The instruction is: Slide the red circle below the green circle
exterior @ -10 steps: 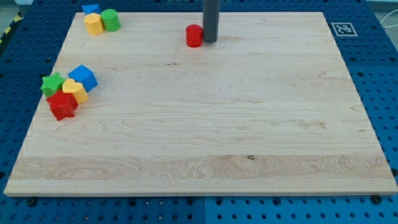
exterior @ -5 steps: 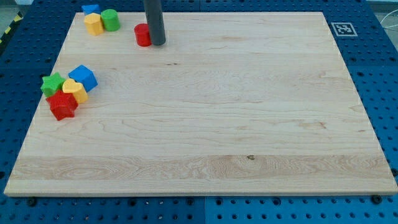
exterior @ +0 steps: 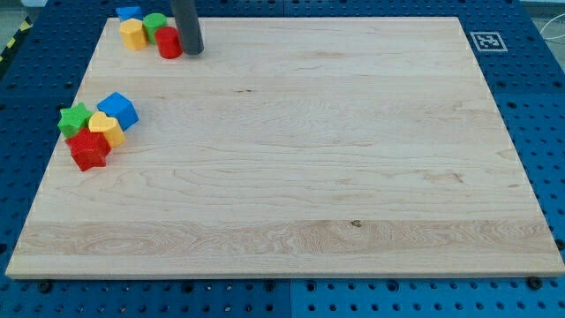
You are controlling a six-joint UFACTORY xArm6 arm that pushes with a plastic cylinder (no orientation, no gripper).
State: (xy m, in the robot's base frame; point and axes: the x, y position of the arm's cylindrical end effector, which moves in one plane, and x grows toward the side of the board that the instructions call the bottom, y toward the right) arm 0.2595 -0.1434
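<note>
Pale wood covers the tabletop (exterior: 291, 177), which rests on a blue perforated bench with a printed marker at the view's top right corner. At the view's top left the red circle (exterior: 169, 42) sits touching the green circle (exterior: 155, 24), just to its lower right, and my tip (exterior: 192, 51) presses against the red circle's right side. This arm carries no fingers, only the rod, so nothing is held; the block is simply pushed. I judge the task to be in its closing step: the red circle has reached the green one but lies diagonally off rather than squarely below it. The next move likely calls for a short nudge toward the view's left, gentle enough not to shove the green circle. A yellow block (exterior: 132, 34) touches the green circle's left side and a blue block (exterior: 129, 12) sits just above that, so any hard push could scatter this group. Well apart, at the view's left edge, a green star (exterior: 73, 118), a yellow heart (exterior: 105, 129), a blue cube (exterior: 118, 109) and a red block (exterior: 88, 150) cluster together, clear of the path.
</note>
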